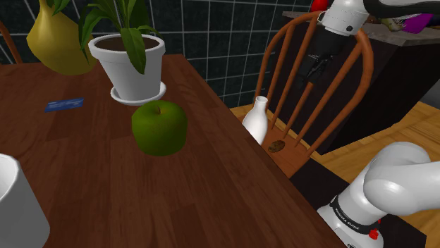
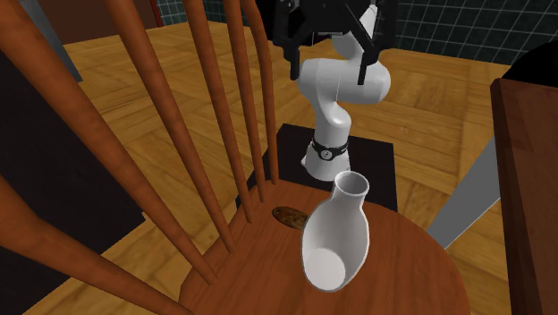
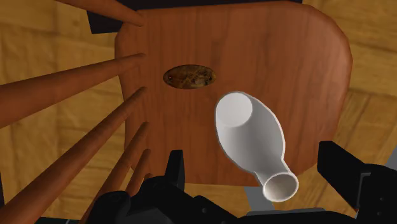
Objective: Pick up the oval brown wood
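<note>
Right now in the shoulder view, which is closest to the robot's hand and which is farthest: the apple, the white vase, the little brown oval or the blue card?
1. White vase and brown oval, both on the chair seat below the gripper: too close to call.
2. Green apple, on the table near the chair.
3. Blue card, farther across the table.

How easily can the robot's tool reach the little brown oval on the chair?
Probably yes. The open tool hangs above the chair seat, where the brown oval lies uncovered. The white vase sits apart on one side and the back spindles rise on the other, so it may be tight.
</note>
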You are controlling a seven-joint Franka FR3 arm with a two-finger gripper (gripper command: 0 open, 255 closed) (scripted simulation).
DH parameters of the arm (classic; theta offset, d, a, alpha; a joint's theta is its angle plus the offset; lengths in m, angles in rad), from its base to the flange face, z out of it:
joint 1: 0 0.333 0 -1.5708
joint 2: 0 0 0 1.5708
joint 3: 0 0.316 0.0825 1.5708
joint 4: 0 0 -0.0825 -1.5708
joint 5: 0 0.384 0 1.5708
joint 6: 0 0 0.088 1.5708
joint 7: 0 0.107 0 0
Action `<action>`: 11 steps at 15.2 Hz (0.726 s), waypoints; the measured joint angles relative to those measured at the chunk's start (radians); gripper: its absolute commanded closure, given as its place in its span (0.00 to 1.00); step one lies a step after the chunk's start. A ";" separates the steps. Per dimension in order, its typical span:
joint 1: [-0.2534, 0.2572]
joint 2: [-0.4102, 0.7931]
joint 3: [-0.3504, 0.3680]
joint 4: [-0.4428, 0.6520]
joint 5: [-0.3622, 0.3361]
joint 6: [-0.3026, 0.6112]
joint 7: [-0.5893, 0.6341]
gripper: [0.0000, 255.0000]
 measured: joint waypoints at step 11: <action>0.119 0.062 -0.106 -0.239 -0.101 0.231 -0.408 0.00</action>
